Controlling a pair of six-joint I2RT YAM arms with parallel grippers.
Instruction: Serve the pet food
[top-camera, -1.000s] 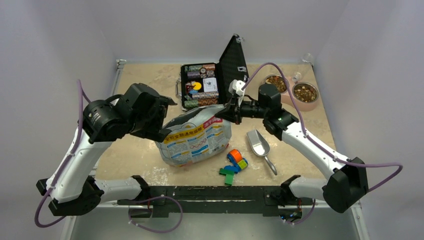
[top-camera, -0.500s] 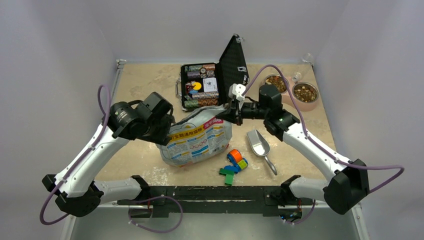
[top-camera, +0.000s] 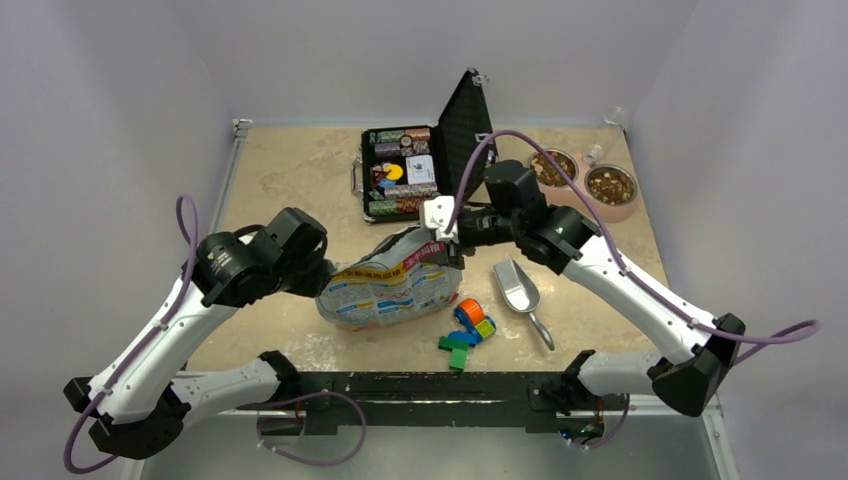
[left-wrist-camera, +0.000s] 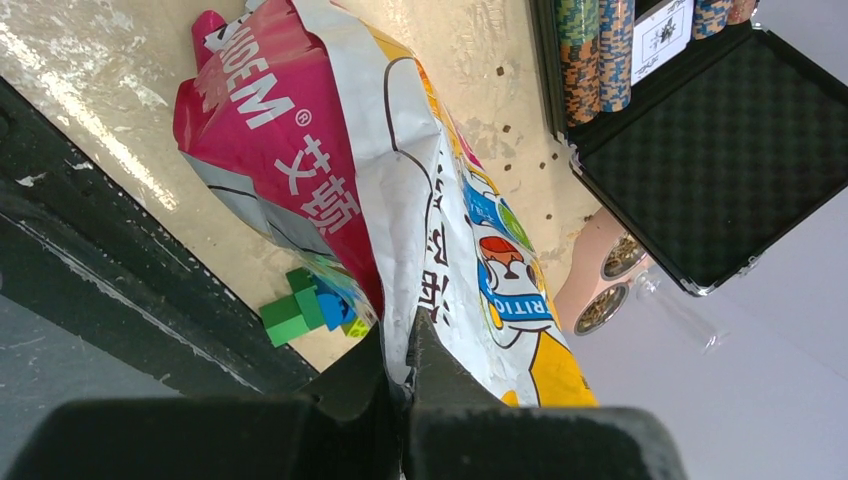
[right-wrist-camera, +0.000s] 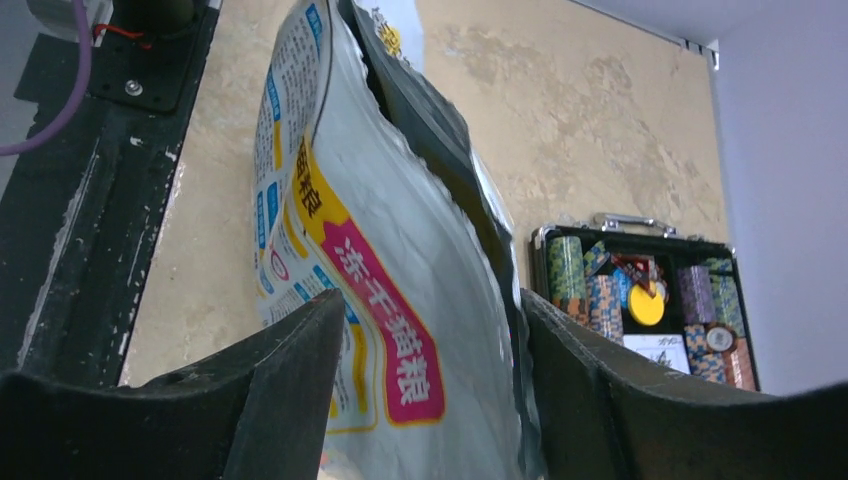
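The left pincer (left-wrist-camera: 400, 366) is clamping the nine o'clock edge of the white-and-pink printed plastic bag (top-camera: 395, 285) lying mid-way on the beige marbled desk (top-camera: 290, 170). The right pincer (right-wrist-camera: 430, 315) is standing wide astride the bag's twelve o'clock top edge. The brown kibble pet food (top-camera: 611, 184) is sitting in two round pink-based bowls (top-camera: 618, 211) at two o'clock.

Left claw (left-wrist-camera: 402, 345) pinched shut, right claw (right-wrist-camera: 430, 305) spread wide, both arms reaching inward.

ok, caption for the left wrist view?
Left gripper shut on the edge of the pet food bag; toy blocks and open chip case beyond.
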